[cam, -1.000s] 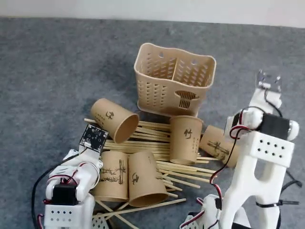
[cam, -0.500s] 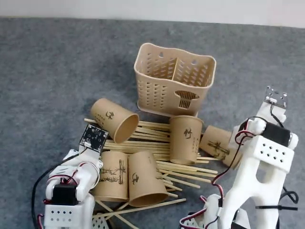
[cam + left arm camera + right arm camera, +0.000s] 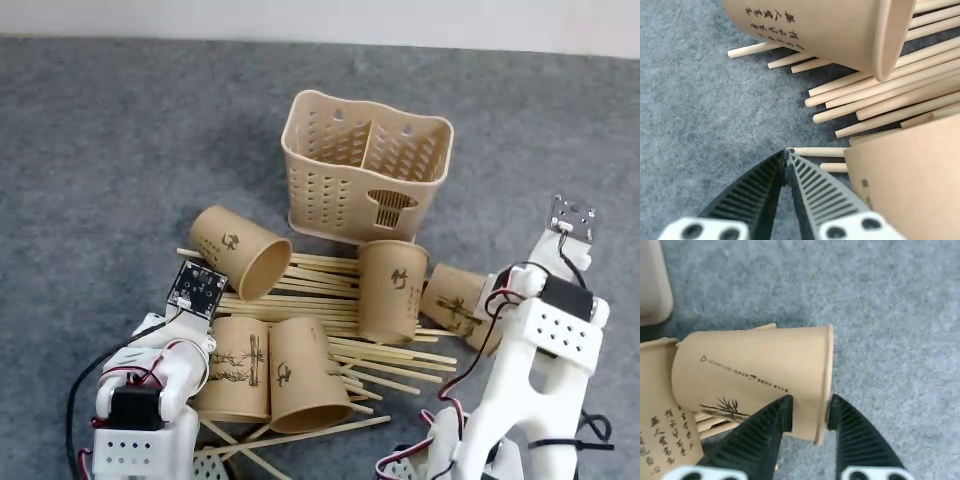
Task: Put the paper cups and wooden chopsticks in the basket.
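Beside the heap's right edge, the right arm (image 3: 545, 330) has swung lower over a lying cup.

On the grey table (image 3: 120, 130) the basket (image 3: 330, 195) stands with nothing seen inside; five paper cups and the chopsticks (image 3: 320, 290) lie in front of it. The right gripper (image 3: 810, 402) has come down with fingers parted astride the rim of the rightmost cup (image 3: 750, 370), so a first pickup looks near. The left gripper (image 3: 787, 155) is pressed closed and empty, just beside a chopstick end. Bare table lies to the right, leaving room to lift toward the basket.
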Robot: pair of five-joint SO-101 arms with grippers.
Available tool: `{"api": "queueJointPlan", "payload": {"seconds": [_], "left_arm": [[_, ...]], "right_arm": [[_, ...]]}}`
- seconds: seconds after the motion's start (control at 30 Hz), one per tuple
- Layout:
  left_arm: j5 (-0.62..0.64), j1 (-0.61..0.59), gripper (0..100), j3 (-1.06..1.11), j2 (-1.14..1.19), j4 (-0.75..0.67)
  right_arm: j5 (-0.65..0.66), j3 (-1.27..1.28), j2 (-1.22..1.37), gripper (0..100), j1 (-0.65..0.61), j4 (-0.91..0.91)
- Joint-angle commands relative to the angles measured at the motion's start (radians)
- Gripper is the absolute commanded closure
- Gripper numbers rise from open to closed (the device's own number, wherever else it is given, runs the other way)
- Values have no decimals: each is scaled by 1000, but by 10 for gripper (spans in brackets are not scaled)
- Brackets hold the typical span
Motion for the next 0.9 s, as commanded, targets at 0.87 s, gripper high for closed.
{"api": "queueJointPlan", "payload": {"seconds": [0.87], "left_arm": [[-5,-16,995,-19,-4,-18]], "right_arm": [[324,-48,-521,992,-239,302]]}}
